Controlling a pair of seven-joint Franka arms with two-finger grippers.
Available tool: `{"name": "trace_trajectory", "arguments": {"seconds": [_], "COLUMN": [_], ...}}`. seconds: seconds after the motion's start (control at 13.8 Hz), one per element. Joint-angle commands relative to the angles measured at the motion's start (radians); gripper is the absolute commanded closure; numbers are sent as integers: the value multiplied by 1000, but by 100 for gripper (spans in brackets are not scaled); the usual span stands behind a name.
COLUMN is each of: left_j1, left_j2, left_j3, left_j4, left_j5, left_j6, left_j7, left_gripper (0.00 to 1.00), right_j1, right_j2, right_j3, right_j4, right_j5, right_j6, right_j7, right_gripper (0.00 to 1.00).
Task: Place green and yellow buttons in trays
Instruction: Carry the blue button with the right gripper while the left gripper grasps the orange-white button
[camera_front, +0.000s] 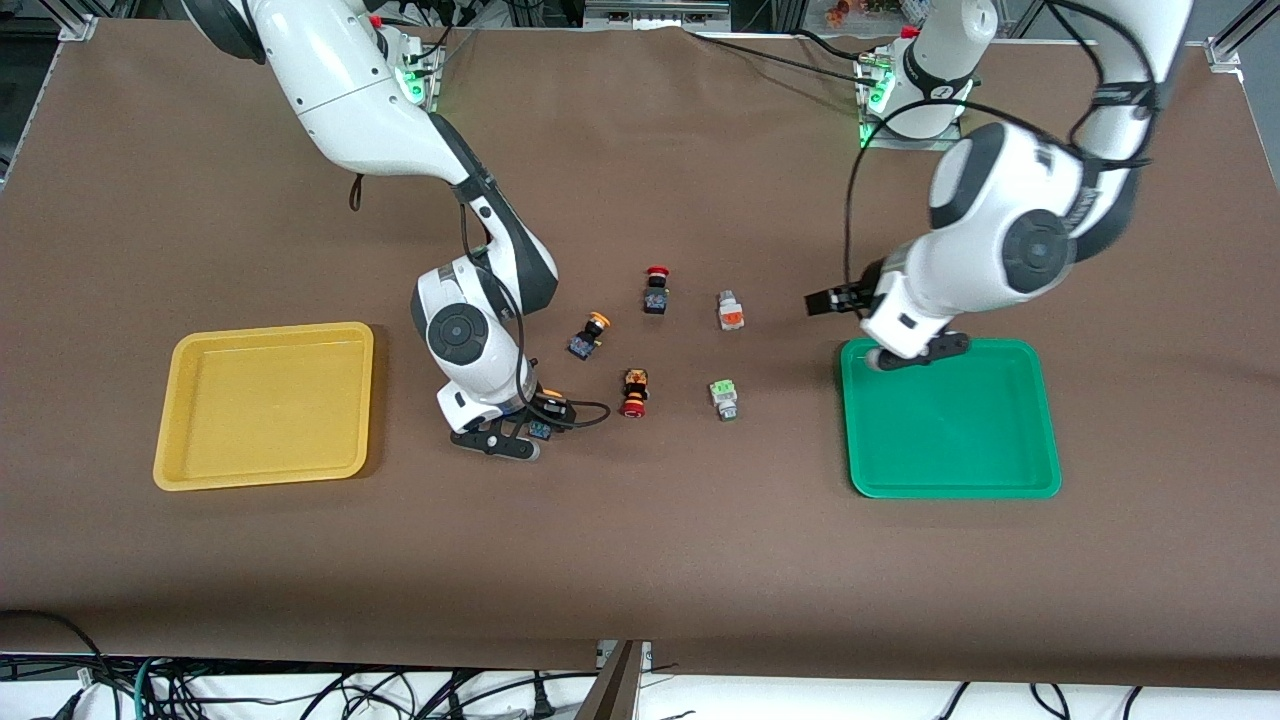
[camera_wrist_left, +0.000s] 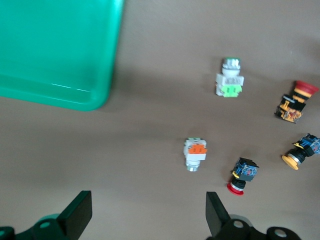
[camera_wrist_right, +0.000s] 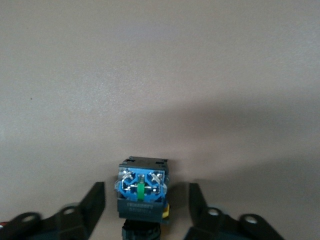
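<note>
My right gripper (camera_front: 515, 442) is low at the table between the yellow tray (camera_front: 265, 405) and the scattered buttons. Its open fingers straddle a yellow-capped button with a black-blue body (camera_wrist_right: 141, 187), with a gap on each side. A second yellow-capped button (camera_front: 590, 335) lies farther from the camera. Two pale grey buttons lie toward the green tray (camera_front: 950, 430): one with an orange face (camera_front: 731, 311) and one with a green face (camera_front: 724, 398). My left gripper (camera_wrist_left: 147, 202) hangs open and holds nothing over the green tray's rim, toward the buttons.
A red-capped black button (camera_front: 656, 290) and a red-capped orange-black button (camera_front: 634, 392) lie among the others. Both trays hold nothing. Brown cloth covers the table.
</note>
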Motion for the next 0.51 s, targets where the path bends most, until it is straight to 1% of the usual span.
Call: {"name": "trace_trajectory", "arguments": {"seconds": [0.0,0.14,0.22,0.29,0.43], "left_j1": [-74,-131,-154,-172,-241], "left_j2": [-38,-24,-9,0,25], "left_j3": [-7,-7,-6,-7,-4], "left_j4": [-64,-76,-102,-136,-182], "left_j5": [-15,1,17,21,22], "left_j6": [51,72,121,190,293], "left_j7": [-94,-166,-185,-200,-229], "left_gripper": [0,0,0,0,0], "right_j1": [5,-10,-50,-97,-204], "right_j2": [4,-17,-49,-81,-146], "right_j3": [-2,-11,-11,-11,-20], "right_j4": [16,19,19,21,18], "right_j5": [3,1,1,5,3], "right_j6": [5,-13,-75,-159,-331], "right_j7": [-13,-31,-79,-169,-392], "right_gripper": [100,100,100,100,100]}}
